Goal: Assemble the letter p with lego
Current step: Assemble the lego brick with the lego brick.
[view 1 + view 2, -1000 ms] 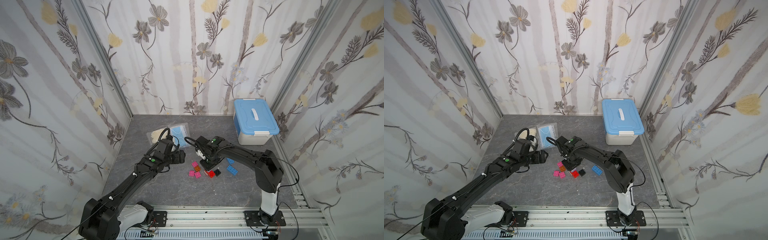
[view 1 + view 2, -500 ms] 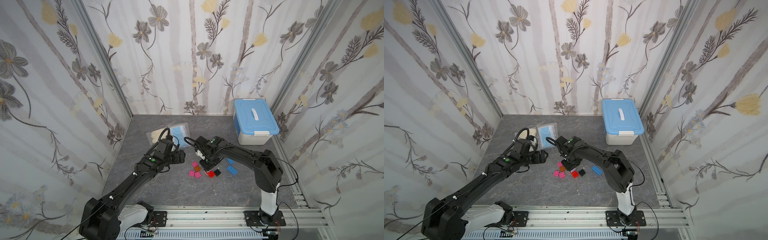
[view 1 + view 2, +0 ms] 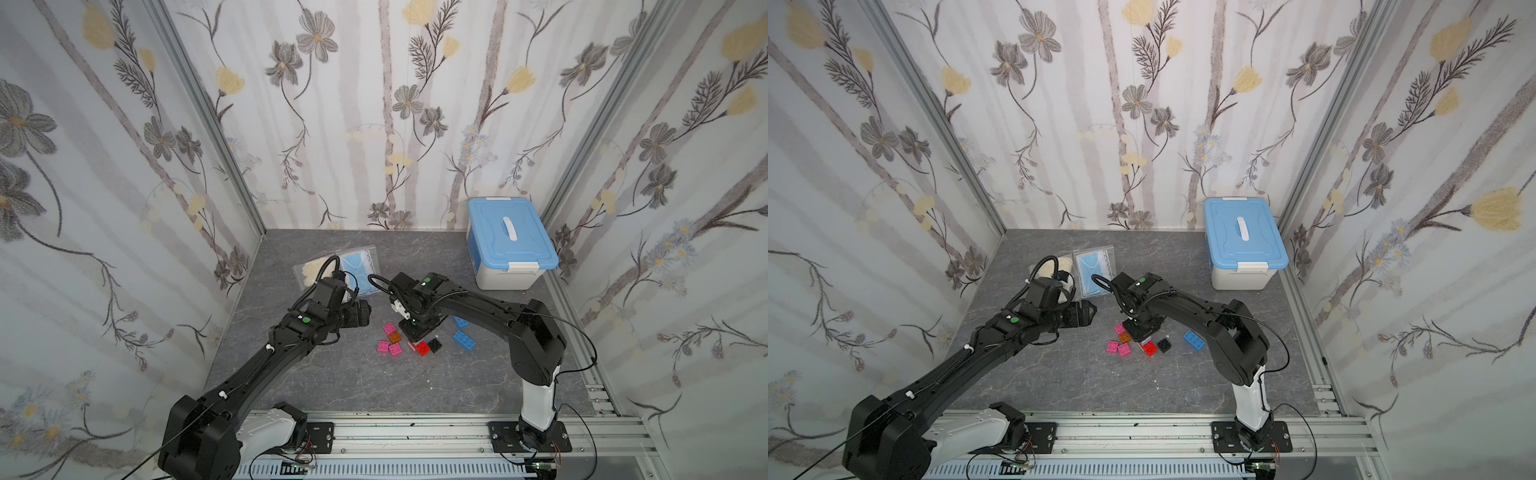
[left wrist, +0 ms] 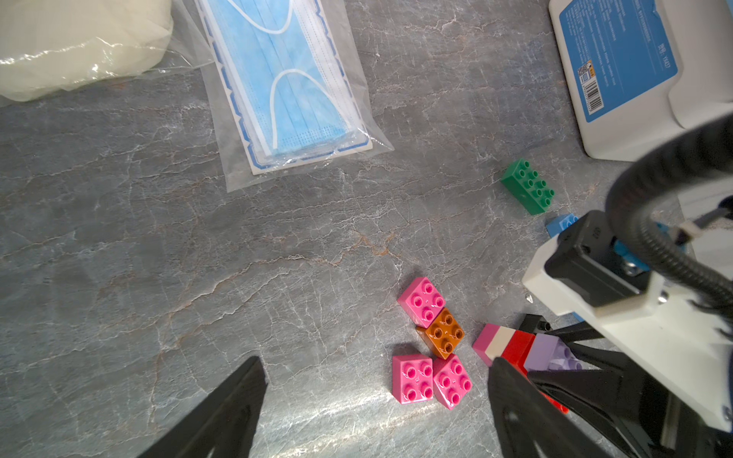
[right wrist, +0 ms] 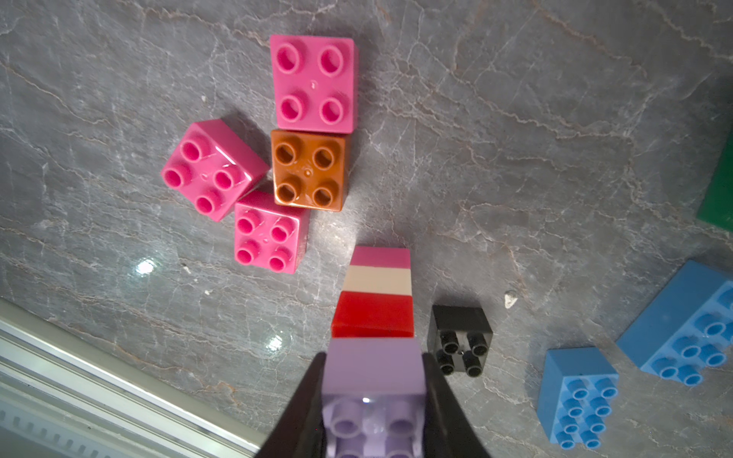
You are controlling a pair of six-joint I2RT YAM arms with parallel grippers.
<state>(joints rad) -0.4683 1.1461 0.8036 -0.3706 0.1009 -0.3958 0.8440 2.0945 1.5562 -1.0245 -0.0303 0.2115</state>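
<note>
Lego stack [image 5: 375, 301], lavender brick [image 5: 373, 368] on top, then red, cream, pink, stood just beside orange brick [image 5: 308, 170]; base contact with surface [image 5: 515, 138] not discernible. Right gripper [image 5: 373, 374] jaws clamped on lavender brick. Three pink bricks [image 5: 315, 81] clustered around orange brick, one flush against it. Black brick [image 5: 460, 339] lay past stack from orange brick; two blue bricks [image 5: 577, 396] farther that way; green brick [image 4: 527, 190] well apart. Left gripper [image 4: 375, 366] hovered near orange brick, jaws wide apart. White box [image 3: 509, 243] well apart.
</note>
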